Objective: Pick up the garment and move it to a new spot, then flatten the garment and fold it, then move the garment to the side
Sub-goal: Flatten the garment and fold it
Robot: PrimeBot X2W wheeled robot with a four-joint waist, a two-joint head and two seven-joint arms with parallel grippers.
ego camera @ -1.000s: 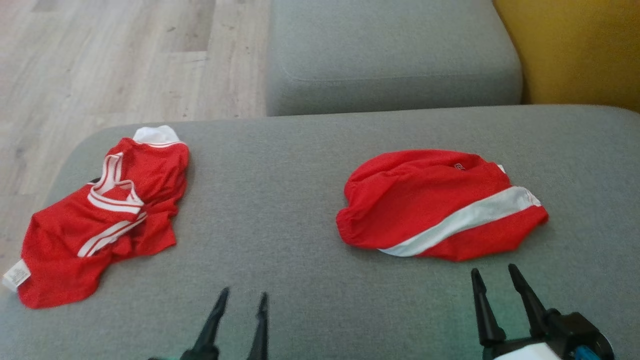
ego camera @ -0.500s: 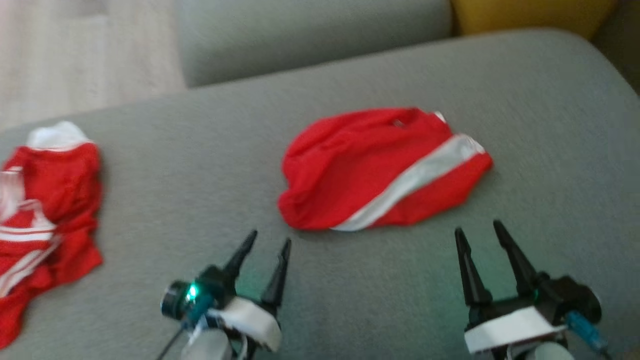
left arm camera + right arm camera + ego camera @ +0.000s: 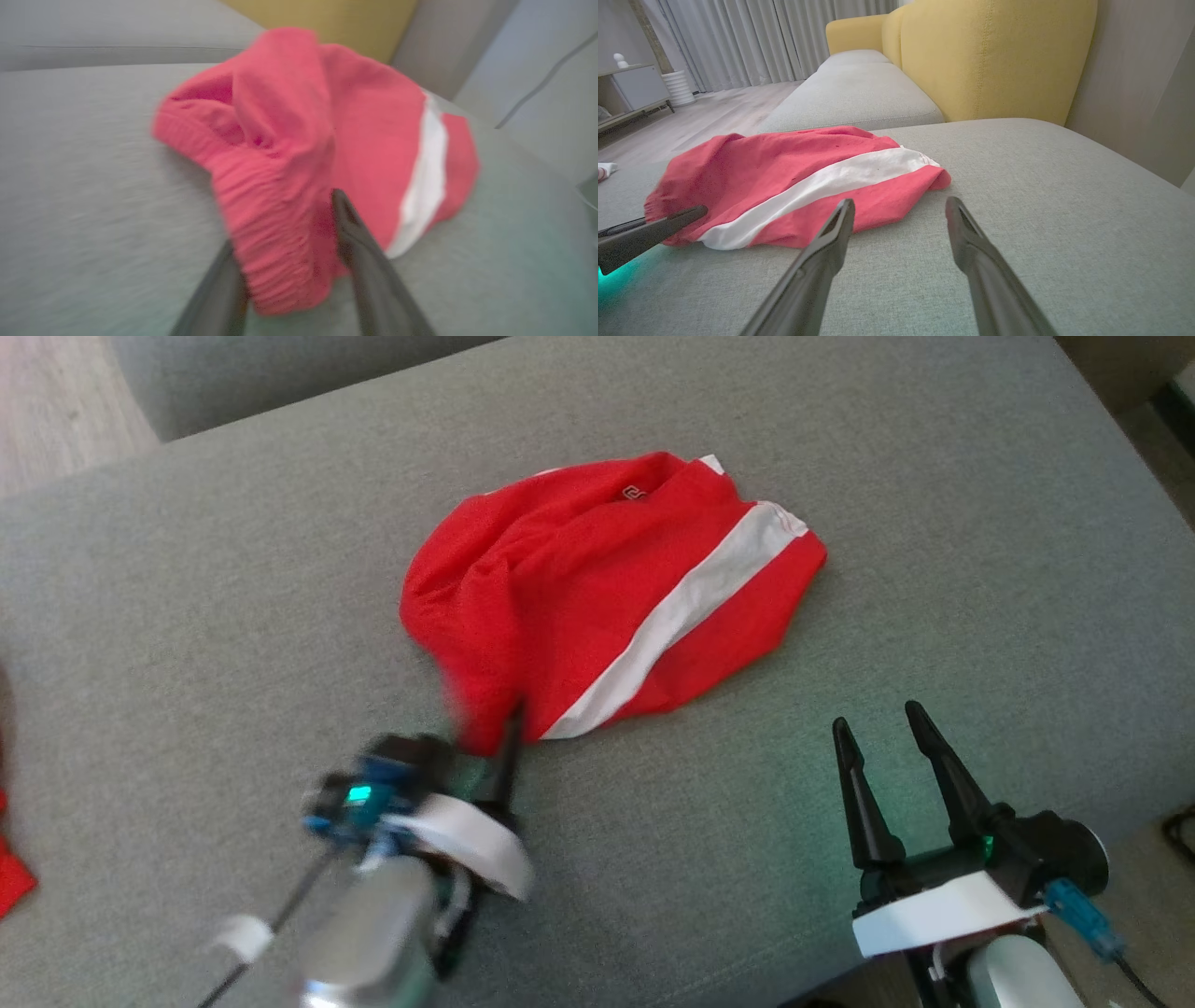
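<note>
The garment (image 3: 597, 579) is a pair of red shorts with a white side stripe, lying crumpled on the grey sofa cushion (image 3: 233, 569). My left gripper (image 3: 485, 723) is at its near left corner. In the left wrist view the gathered waistband (image 3: 266, 233) sits between the two spread fingers of that gripper (image 3: 282, 224), and one fingertip (image 3: 338, 205) rests against the red cloth (image 3: 364, 140). My right gripper (image 3: 878, 716) stands open above the cushion, just short of the garment's near right edge (image 3: 784, 172), with nothing between its fingers (image 3: 900, 201).
Another red garment (image 3: 9, 877) peeks in at the far left edge. A second grey cushion (image 3: 233, 373) and wooden floor (image 3: 47, 411) lie beyond. A yellow backrest (image 3: 994, 56) rises behind. The cushion's right edge (image 3: 1158, 775) drops off near my right arm.
The head camera has swung right and down. My left gripper has moved forward onto the garment's near corner and its fingers have narrowed around the waistband. The right gripper stays open.
</note>
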